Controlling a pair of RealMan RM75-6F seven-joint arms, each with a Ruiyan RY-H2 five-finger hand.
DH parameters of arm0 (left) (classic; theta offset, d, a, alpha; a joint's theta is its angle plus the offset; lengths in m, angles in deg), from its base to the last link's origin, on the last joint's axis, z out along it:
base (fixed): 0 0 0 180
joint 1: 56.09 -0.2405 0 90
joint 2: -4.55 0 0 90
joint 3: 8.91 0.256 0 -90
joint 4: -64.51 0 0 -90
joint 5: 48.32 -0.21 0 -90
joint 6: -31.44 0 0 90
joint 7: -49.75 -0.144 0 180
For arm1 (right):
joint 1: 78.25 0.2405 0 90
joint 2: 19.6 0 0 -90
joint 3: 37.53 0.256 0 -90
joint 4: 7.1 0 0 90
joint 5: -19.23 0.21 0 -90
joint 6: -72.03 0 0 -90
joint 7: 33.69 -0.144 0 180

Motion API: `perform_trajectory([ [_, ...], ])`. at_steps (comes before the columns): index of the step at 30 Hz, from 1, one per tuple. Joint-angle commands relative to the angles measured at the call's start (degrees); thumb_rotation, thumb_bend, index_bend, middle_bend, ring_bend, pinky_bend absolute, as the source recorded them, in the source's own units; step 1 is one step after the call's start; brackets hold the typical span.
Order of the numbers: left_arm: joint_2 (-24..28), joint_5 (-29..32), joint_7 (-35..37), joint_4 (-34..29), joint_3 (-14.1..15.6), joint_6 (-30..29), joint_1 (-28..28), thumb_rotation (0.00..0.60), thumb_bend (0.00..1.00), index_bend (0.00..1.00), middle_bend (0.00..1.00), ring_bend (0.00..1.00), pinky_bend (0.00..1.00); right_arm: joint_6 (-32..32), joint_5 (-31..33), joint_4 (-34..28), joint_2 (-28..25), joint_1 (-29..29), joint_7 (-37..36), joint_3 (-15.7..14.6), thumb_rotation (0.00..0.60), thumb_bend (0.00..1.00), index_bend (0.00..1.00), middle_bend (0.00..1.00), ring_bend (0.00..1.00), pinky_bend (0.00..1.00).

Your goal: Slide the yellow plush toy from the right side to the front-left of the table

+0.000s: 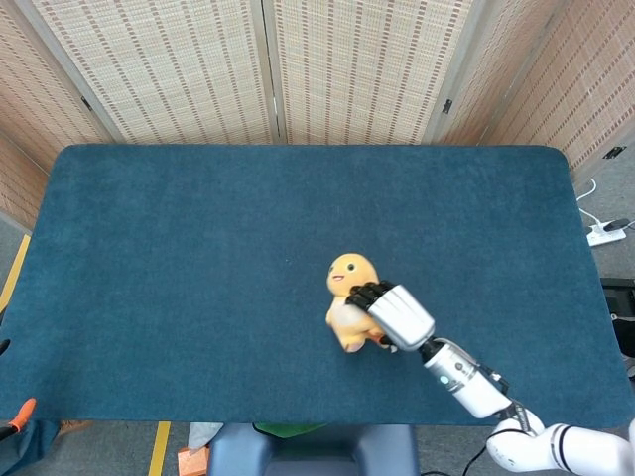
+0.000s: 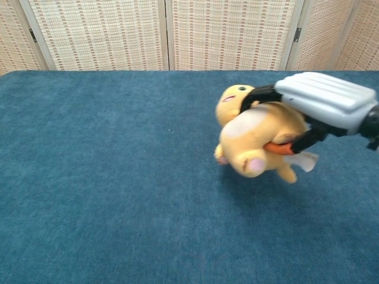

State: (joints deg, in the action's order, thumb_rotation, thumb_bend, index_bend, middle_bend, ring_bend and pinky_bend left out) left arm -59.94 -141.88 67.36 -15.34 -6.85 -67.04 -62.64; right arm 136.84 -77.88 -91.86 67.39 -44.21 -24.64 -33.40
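Observation:
The yellow plush toy [image 1: 347,302] is held above the blue table near the middle, a little right of centre and toward the front. In the chest view the yellow plush toy [image 2: 254,139] shows its pale belly and pink feet, with a white tag trailing behind. My right hand [image 1: 394,312] lies over the toy's belly and side with its dark fingers curled around the body; the right hand [image 2: 323,106] comes in from the right in the chest view. My left hand shows only at the left edge of the head view.
The blue table [image 1: 198,258] stretches wide to the left of the toy, with its front edge [image 1: 198,416] close to me. Woven screens [image 1: 268,69] stand behind the far edge. A white power strip [image 1: 605,234] lies on the floor at right.

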Motion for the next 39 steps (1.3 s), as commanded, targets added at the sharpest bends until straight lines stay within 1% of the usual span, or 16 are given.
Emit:
perform_trajectory([
  [1, 0.1, -0.1, 0.8, 0.2, 0.0, -0.1, 0.0, 0.600, 0.30, 0.00, 0.00, 0.00, 0.12, -3.1, -1.3, -0.9, 5.3, 3.7, 1.3, -0.2, 0.600, 0.63, 0.67, 0.75, 0.66, 0.95],
  [11, 0.6, -0.3, 3.6, 1.1, 0.3, -0.1, 0.0, 0.600, 0.30, 0.00, 0.00, 0.00, 0.12, -10.7, 2.0, 3.0, 14.6, 8.7, 8.9, 1.3, 0.600, 0.61, 0.67, 0.73, 0.65, 0.94],
  [14, 0.6, -0.5, 4.1, 1.4, 0.4, -0.4, -0.1, 0.600, 0.30, 0.00, 0.00, 0.00, 0.12, -12.5, 4.0, 4.0, 15.8, 9.2, 12.3, 1.3, 0.600, 0.58, 0.65, 0.68, 0.61, 0.87],
  [16, 0.6, -0.6, 4.5, 1.5, 0.5, -0.5, -0.1, 0.600, 0.30, 0.00, 0.00, 0.00, 0.12, -14.1, 5.5, 3.4, 15.8, 9.5, 12.9, 1.1, 0.600, 0.50, 0.52, 0.56, 0.53, 0.75],
  [17, 0.6, -0.6, 4.6, 1.6, 0.5, -0.5, -0.1, 0.600, 0.30, 0.00, 0.00, 0.00, 0.12, -14.5, 6.0, 3.0, 15.6, 9.6, 12.8, 1.1, 0.600, 0.46, 0.41, 0.49, 0.48, 0.68],
  [18, 0.6, -0.6, 4.7, 1.6, 0.5, -0.5, -0.1, 0.600, 0.30, 0.00, 0.00, 0.00, 0.12, -15.1, 6.8, 2.3, 15.1, 9.7, 12.9, 1.1, 0.600, 0.42, 0.26, 0.40, 0.40, 0.60],
  [19, 0.6, -0.7, 4.8, 1.7, 0.5, -0.5, -0.1, 0.600, 0.30, 0.00, 0.00, 0.00, 0.12, -15.8, 7.7, 1.5, 14.4, 9.7, 13.0, 1.0, 0.600, 0.36, 0.13, 0.29, 0.30, 0.52],
  [20, 0.5, -0.8, 4.8, 1.7, 0.5, -0.6, 0.0, 0.600, 0.30, 0.00, 0.00, 0.00, 0.12, -16.6, 8.9, 0.3, 13.6, 9.6, 13.2, 1.1, 0.600, 0.31, 0.05, 0.20, 0.22, 0.46],
  [21, 0.5, -0.8, 4.7, 1.9, 0.5, -0.5, 0.0, 0.600, 0.30, 0.00, 0.00, 0.00, 0.12, -17.7, 10.2, -1.7, 12.3, 9.7, 13.0, 1.1, 0.600, 0.24, 0.00, 0.10, 0.12, 0.38],
  [22, 0.4, -0.8, 4.7, 1.9, 0.5, -0.5, 0.0, 0.600, 0.30, 0.00, 0.00, 0.00, 0.12, -18.2, 11.0, -3.2, 11.3, 9.7, 12.7, 1.1, 0.600, 0.17, 0.00, 0.03, 0.05, 0.29],
  [23, 0.4, -0.8, 4.6, 1.9, 0.5, -0.6, 0.0, 0.600, 0.30, 0.00, 0.00, 0.00, 0.12, -18.2, 11.5, -4.6, 10.3, 9.6, 12.4, 1.2, 0.600, 0.12, 0.00, 0.00, 0.01, 0.21],
  [25, 0.3, -0.8, 4.4, 1.9, 0.5, -0.7, 0.0, 0.600, 0.30, 0.00, 0.00, 0.00, 0.12, -17.6, 11.8, -7.9, 8.3, 9.0, 10.3, 0.9, 0.600, 0.06, 0.00, 0.00, 0.00, 0.11],
  [29, 0.1, -1.0, 3.5, 1.8, 0.5, -0.6, 0.1, 0.600, 0.30, 0.00, 0.00, 0.00, 0.12, -14.8, 9.9, -13.3, 3.4, 7.5, 6.2, -0.6, 0.600, 0.01, 0.00, 0.00, 0.00, 0.00],
  [33, -0.3, -1.7, 2.2, 1.9, 0.6, -1.1, 0.1, 0.600, 0.30, 0.00, 0.00, 0.00, 0.12, -10.8, 6.3, -17.9, -2.8, 5.1, 2.3, -3.4, 0.600, 0.01, 0.00, 0.00, 0.00, 0.00],
  [36, -1.3, -2.9, 1.6, 2.4, 0.6, -2.2, 0.2, 0.600, 0.30, 0.00, 0.00, 0.00, 0.12, -4.2, 1.7, -20.8, -9.5, 0.9, -2.3, -7.7, 0.600, 0.01, 0.00, 0.00, 0.00, 0.00],
  [39, -2.2, -6.4, 2.1, 2.8, 1.6, -2.4, 1.3, 0.600, 0.30, 0.00, 0.00, 0.00, 0.13, 6.3, -3.6, -19.1, -16.2, -5.8, -6.0, -13.2, 0.600, 0.01, 0.00, 0.00, 0.00, 0.00],
])
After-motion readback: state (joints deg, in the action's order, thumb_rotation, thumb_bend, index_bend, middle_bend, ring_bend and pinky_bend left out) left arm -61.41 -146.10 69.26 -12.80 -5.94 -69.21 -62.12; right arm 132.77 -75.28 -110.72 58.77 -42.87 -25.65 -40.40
